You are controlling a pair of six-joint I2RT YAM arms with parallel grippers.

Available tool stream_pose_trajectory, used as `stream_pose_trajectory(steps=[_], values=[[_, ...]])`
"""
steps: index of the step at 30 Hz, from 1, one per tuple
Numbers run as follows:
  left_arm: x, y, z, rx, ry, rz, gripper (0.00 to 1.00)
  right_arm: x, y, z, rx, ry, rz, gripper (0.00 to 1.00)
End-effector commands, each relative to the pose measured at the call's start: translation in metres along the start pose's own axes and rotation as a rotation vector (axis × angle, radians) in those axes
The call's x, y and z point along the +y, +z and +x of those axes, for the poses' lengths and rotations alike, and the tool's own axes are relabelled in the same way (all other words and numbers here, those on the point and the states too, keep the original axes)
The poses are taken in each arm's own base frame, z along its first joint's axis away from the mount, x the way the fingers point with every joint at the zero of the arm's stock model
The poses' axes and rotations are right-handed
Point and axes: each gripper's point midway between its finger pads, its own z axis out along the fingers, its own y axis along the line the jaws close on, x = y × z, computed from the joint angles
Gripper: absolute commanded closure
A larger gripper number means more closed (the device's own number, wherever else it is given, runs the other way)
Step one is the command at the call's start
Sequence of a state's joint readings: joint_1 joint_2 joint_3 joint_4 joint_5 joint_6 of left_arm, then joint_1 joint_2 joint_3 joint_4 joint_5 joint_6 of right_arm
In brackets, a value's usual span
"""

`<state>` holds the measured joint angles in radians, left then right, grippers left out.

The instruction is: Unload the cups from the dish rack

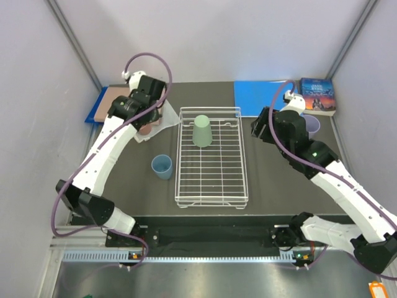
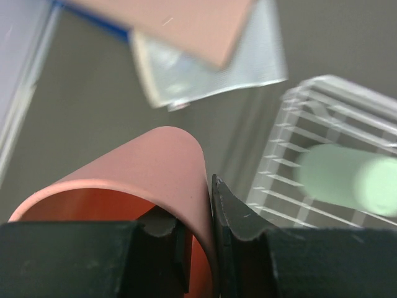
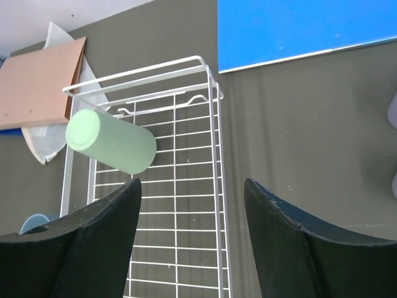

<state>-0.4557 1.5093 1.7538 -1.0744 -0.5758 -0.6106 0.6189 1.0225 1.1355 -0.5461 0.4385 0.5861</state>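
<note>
**White wire rack holds one last cup while the pink one is carried out**

The dark table (image 1: 273, 180) carries the dish rack (image 1: 211, 204) at its centre, with a flat blue folder (image 1: 260, 98) at the far side, right of the rack. Only the pale green cup (image 1: 202, 131) stands in the rack, upside down at its far end. The light blue cup (image 1: 162, 166) sits upright on the table just left of the rack, and the lilac cup (image 1: 312, 125) stands well off to the far right.

The left end effector (image 2: 201, 223) is clenched on the wall of the salmon pink cup (image 2: 149, 167), one finger inside the rim, left of the rack's far corner. The right end effector (image 3: 191, 186) hangs released over the rack's right side.

The step in hand looks like setting the pink cup down. Next, the spread fingers need to reach far-left and close around the green cup.
</note>
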Motion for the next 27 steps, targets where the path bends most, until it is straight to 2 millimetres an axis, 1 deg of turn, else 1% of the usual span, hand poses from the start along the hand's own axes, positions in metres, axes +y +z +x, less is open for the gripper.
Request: stream_pose_trajectory(steps=[1, 2, 4, 5, 7, 8, 11, 12, 14, 15, 18, 21, 27], values=[[0.051, 0.008, 0.027, 0.078, -0.048, -0.102, 1.0, 0.025, 0.001, -0.021, -0.041, 0.015, -0.091, 0.34], [0.062, 0.013, 0.038, 0.102, -0.068, -0.126, 1.0, 0.026, 0.003, -0.018, -0.032, 0.01, -0.091, 0.34], [0.065, 0.015, 0.053, 0.14, -0.085, -0.105, 1.0, 0.027, 0.005, -0.014, -0.022, 0.006, -0.099, 0.34], [0.069, 0.015, 0.065, 0.162, -0.095, -0.103, 1.0, 0.027, 0.007, -0.011, -0.015, 0.003, -0.098, 0.34], [0.067, 0.015, 0.076, 0.188, -0.112, -0.078, 1.0, 0.028, 0.009, -0.009, -0.009, -0.001, -0.101, 0.34], [0.07, 0.017, 0.091, 0.216, -0.114, -0.08, 1.0, 0.028, 0.01, -0.007, -0.004, -0.003, -0.102, 0.34], [0.069, 0.018, 0.114, 0.274, -0.129, -0.057, 1.0, 0.029, 0.013, -0.001, 0.009, -0.002, -0.112, 0.34], [0.071, 0.022, 0.131, 0.312, -0.12, -0.061, 1.0, 0.029, 0.013, 0.0, 0.013, -0.002, -0.115, 0.34], [0.073, 0.025, 0.141, 0.327, -0.131, -0.067, 1.0, 0.029, 0.014, 0.004, 0.021, -0.001, -0.117, 0.34], [0.077, 0.028, 0.151, 0.345, -0.124, -0.083, 1.0, 0.029, 0.014, 0.005, 0.024, 0.001, -0.119, 0.34], [0.08, 0.034, 0.158, 0.338, -0.125, -0.096, 1.0, 0.029, 0.014, 0.008, 0.032, -0.002, -0.126, 0.34], [0.076, 0.041, 0.163, 0.328, -0.128, -0.072, 1.0, 0.029, 0.013, 0.011, 0.037, -0.003, -0.134, 0.35], [0.079, 0.057, 0.173, 0.342, -0.108, -0.121, 1.0, 0.026, 0.011, 0.02, 0.054, -0.008, -0.143, 0.35]])
